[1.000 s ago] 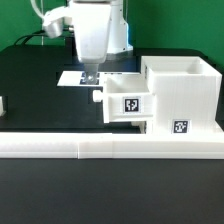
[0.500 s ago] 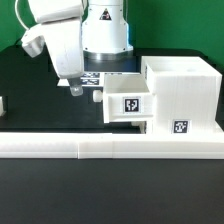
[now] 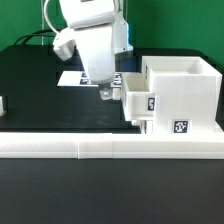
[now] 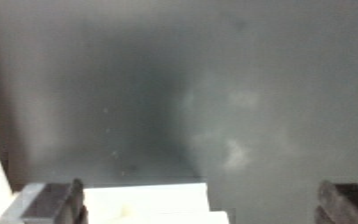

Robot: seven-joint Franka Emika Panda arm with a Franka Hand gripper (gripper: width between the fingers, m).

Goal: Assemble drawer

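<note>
The drawer's large white housing (image 3: 182, 88) stands at the exterior view's right, with a tag low on its front. A knobbed white tray (image 3: 140, 101) with a tag sits partly inside the housing and sticks out toward the exterior view's left. My gripper (image 3: 104, 93) hangs at the tray's outer end, right by its knob. In the wrist view my gripper (image 4: 202, 205) is open, its dark fingers (image 4: 55, 204) wide apart. A white part of the tray (image 4: 149, 205) lies between them, close to one finger. Whether they touch it I cannot tell.
The long low white border wall (image 3: 100, 146) runs along the front. The marker board (image 3: 72, 78) lies on the black table behind my gripper. A small white part (image 3: 2, 103) shows at the exterior view's left edge.
My gripper swung to the exterior view's left and then back to the right. The tray has slid further into the housing.
</note>
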